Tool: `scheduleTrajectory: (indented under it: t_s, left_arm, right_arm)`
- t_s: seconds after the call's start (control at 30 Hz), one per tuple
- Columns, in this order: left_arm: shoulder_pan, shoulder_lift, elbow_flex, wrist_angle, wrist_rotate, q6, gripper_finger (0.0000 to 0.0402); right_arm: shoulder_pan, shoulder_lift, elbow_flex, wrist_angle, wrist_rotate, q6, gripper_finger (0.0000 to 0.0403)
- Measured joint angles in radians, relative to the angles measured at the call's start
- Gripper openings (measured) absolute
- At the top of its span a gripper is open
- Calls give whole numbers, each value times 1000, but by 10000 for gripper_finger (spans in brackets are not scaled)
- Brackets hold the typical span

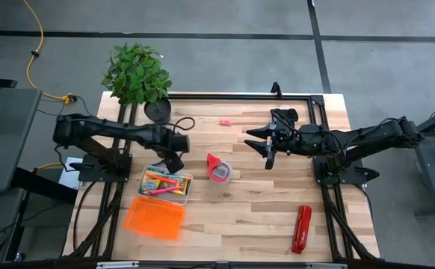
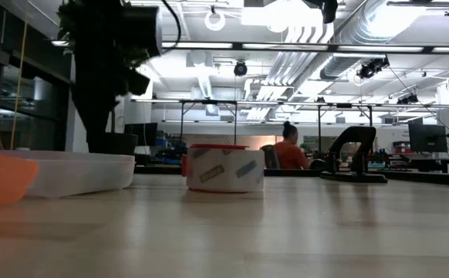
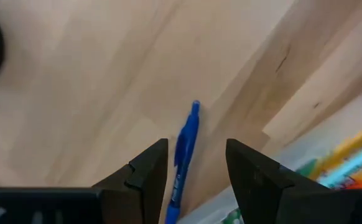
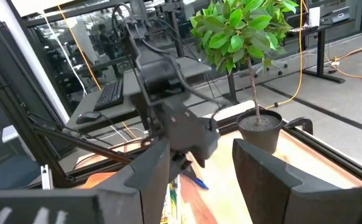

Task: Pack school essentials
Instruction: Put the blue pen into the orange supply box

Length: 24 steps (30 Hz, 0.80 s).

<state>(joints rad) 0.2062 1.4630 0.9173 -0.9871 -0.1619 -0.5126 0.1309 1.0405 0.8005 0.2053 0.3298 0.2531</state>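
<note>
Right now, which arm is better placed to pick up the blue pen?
Left, most likely. Its hand hangs open right above the blue pen beside the clear box. The right hand hovers far across the table.

Looks like a big open-plan robotics lab or office: exposed silver ceiling ducts, bright strip lights, rows of monitor-covered workstations, a seated person in an orange top, and a pale wooden desk on grey concrete floor.
</note>
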Motion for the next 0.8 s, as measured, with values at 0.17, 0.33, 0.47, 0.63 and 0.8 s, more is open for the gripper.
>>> scheduleTrajectory:
  t_s: [0.17, 0.33, 0.47, 0.63, 0.8]
  left_arm:
    - [42, 75, 0, 2, 28, -10, 152]
    - [78, 96, -1, 9, 79, -9, 151]
    - [92, 96, -20, 29, 82, 7, 151]
    - [97, 96, -72, 93, 112, 13, 151]
    - [96, 96, -103, 141, 124, 18, 151]
  right_arm:
    - [0, 0, 0, -1, 0, 0, 167]
    - [0, 0, 0, -2, 0, 0, 167]
    - [0, 0, 0, -2, 0, 0, 167]
    - [0, 0, 0, -2, 0, 0, 167]
    - [0, 0, 0, -2, 0, 0, 167]
